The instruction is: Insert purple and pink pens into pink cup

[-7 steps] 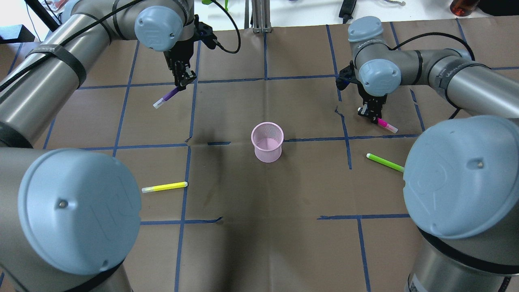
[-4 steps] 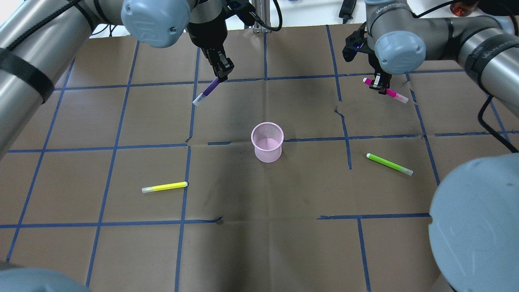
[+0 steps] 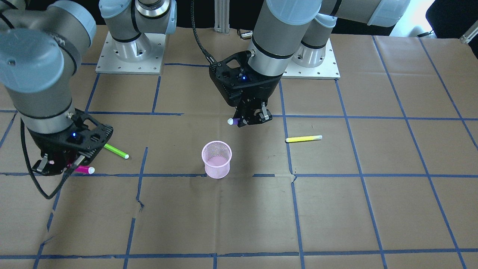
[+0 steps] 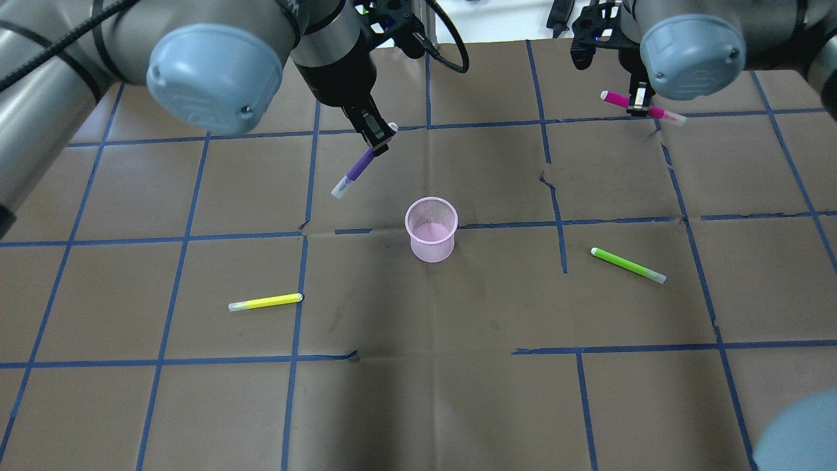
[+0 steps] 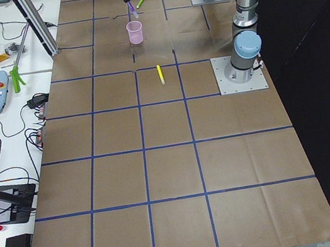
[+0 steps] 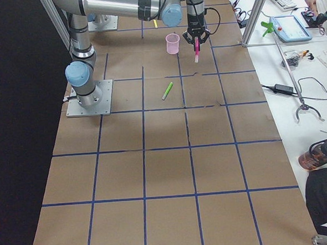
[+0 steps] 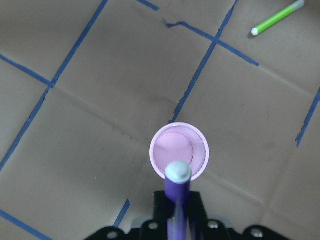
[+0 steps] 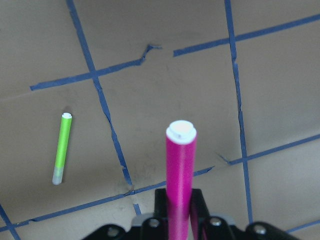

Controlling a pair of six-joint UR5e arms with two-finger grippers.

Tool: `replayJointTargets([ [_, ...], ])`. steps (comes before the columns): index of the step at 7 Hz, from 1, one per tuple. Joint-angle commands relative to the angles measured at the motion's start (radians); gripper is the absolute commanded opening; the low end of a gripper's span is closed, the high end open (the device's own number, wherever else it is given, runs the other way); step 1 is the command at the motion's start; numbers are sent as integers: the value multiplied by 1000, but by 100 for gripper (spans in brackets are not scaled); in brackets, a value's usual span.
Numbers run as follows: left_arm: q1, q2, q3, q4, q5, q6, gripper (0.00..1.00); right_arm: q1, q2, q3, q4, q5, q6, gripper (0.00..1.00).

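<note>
Pink cup [image 4: 430,229]: stands upright near the middle of the tabletop [image 4: 418,392]; from where I stand, nothing is inside it.
Purple pen [image 4: 353,171]: in the air, tilted with its pale end lowest, near the cup but not over its mouth. The left wrist camera looks straight down the pen towards the cup's opening.
Left fingers [image 4: 375,133]: clamped on the upper end of the purple pen.
Pink pen [image 4: 644,108]: also off the tabletop, lying close to level, well apart from the cup on the robot's right.
Right fingers [image 4: 634,103]: clenched around the pink pen near its middle.
Done: both wanted pens are lifted and in hand.
Left to do: neither pen is in the cup. I'd say each must be carried over the rim, stood more upright and let go. The purple one looks nearer to that.
Bystanders: a green pen [image 4: 628,265] and a yellow pen [image 4: 265,301] lie flat on either side of the cup, untouched.
</note>
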Motion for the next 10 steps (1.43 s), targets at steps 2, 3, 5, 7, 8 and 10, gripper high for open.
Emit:
replayJointTargets([
  [2,-2,72,-226,353,-117,3,0,-1,-64,1,45,173,-25,4],
  [3,6,65,-309,503,-162,3,0,-3,-65,0,43,173,-22,3],
  [5,3,30,-336,580,-177,2,0,-5,-65,-3,46,171,-21,2],
  [7,1,-19,-340,575,-193,-1,0,-5,-67,-11,97,171,-28,2],
  [8,-2,-48,-334,580,-191,-3,0,-5,-67,-12,104,171,-37,1],
  [10,-3,-84,-337,580,-190,-1,0,-5,-67,-11,103,171,-37,2],
])
